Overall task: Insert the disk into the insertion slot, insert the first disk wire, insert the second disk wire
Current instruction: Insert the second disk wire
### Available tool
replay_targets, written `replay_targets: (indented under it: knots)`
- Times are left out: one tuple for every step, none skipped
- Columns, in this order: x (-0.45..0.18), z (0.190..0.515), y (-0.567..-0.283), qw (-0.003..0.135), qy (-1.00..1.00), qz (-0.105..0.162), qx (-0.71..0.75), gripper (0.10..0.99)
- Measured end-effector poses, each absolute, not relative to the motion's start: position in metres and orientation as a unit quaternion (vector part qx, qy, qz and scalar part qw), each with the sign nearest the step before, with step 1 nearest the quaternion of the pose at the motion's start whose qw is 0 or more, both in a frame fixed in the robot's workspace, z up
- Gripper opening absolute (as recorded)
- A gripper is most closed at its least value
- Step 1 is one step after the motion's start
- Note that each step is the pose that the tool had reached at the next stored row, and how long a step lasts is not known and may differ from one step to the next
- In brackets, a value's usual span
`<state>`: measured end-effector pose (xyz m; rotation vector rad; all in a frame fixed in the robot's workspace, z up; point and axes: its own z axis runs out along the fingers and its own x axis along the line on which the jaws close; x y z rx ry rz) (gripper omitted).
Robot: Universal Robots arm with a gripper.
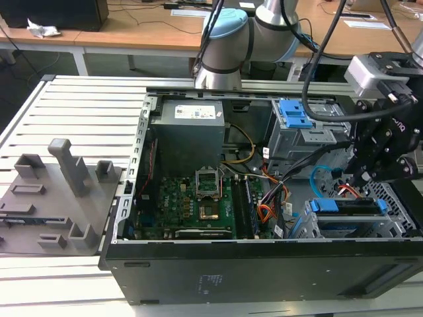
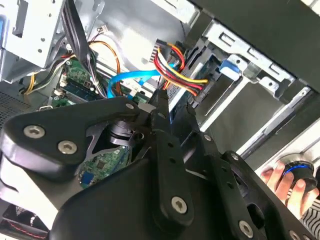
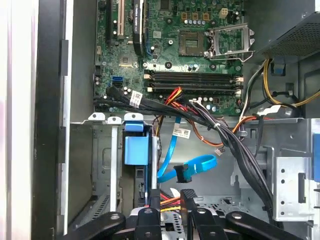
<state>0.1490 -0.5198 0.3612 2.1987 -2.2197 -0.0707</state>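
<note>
We see the disk seated in the insertion slot. Our hand hovers open at its rear connectors, gripping nothing visible; the second disk wire lies just beyond.

disk in insertion slot, gripper above

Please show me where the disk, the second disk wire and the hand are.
disk (image 1: pixel 348 206): exterior view, its blue bracket.
second disk wire (image 3: pixel 200 163): first wrist view, its flat blue run.
hand (image 3: pixel 172 202): first wrist view, between its fingertips.
</note>
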Motion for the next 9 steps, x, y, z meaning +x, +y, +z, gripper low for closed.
replay_targets:
  knots:
    - [0.149, 0.361, -0.511, 0.009, -0.710, -0.022, 0.704, 0.302]
    - [0.148, 0.361, -0.509, 0.009, -0.710, -0.021, 0.704, 0.302]
    - [0.146, 0.361, -0.508, 0.009, -0.710, -0.021, 0.704, 0.302]
    - [0.145, 0.362, -0.508, 0.009, -0.710, -0.021, 0.704, 0.302]
    - [0.143, 0.362, -0.508, 0.009, -0.709, -0.021, 0.704, 0.302]
    - [0.141, 0.362, -0.508, 0.009, -0.709, -0.021, 0.705, 0.302]
    - [0.140, 0.362, -0.508, 0.009, -0.709, -0.021, 0.705, 0.302]
    - [0.138, 0.363, -0.508, 0.009, -0.708, -0.021, 0.705, 0.302]
    - [0.137, 0.363, -0.508, 0.009, -0.708, -0.020, 0.706, 0.302]
